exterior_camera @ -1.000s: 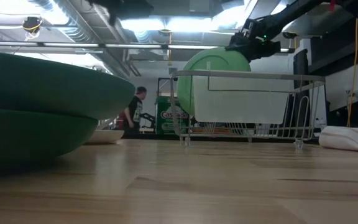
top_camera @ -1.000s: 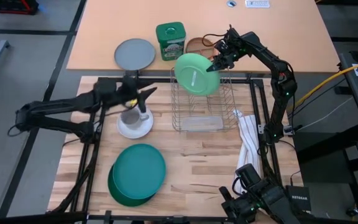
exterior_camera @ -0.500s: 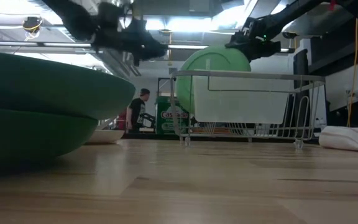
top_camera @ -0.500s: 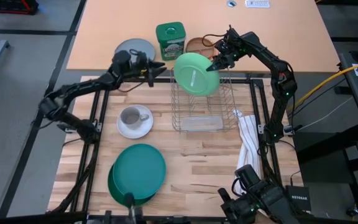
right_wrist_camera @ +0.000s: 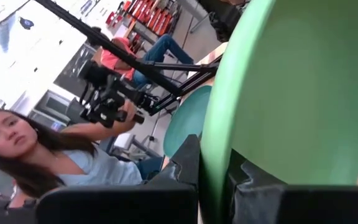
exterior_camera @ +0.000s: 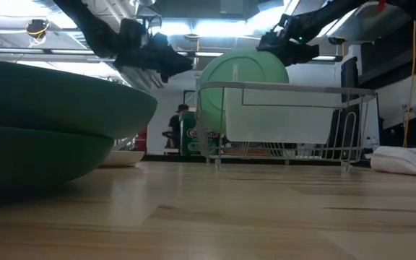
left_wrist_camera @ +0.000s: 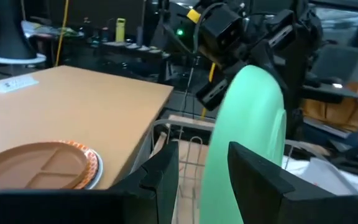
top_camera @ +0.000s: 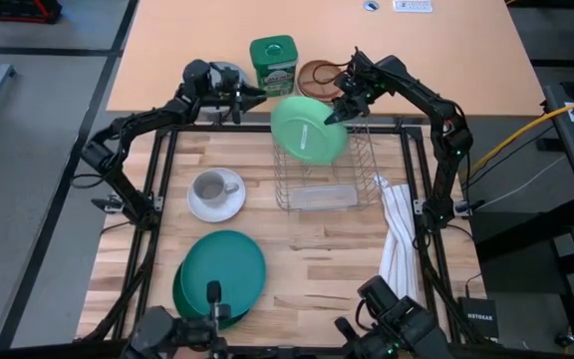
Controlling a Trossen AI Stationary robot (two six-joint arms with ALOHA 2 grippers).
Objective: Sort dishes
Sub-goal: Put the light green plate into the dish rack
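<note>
— Right gripper point(top_camera: 339, 108)?
— Clamped tight on the rim of the light green plate point(top_camera: 309, 129), fingers point(right_wrist_camera: 185, 163) either side, plate tilted over the wire rack point(top_camera: 319, 170).
— Left gripper point(top_camera: 250, 97)?
— Fingers point(left_wrist_camera: 166, 171) parted, gripping nothing, just beside that plate's edge.
— Count?
— Three green or teal plates: one light green, plus one teal plate point(top_camera: 223, 270) stacked on one dark green plate point(top_camera: 185, 299), well apart from both grippers. One grey mug point(top_camera: 210, 186) on one white saucer point(top_camera: 216, 204).
</note>
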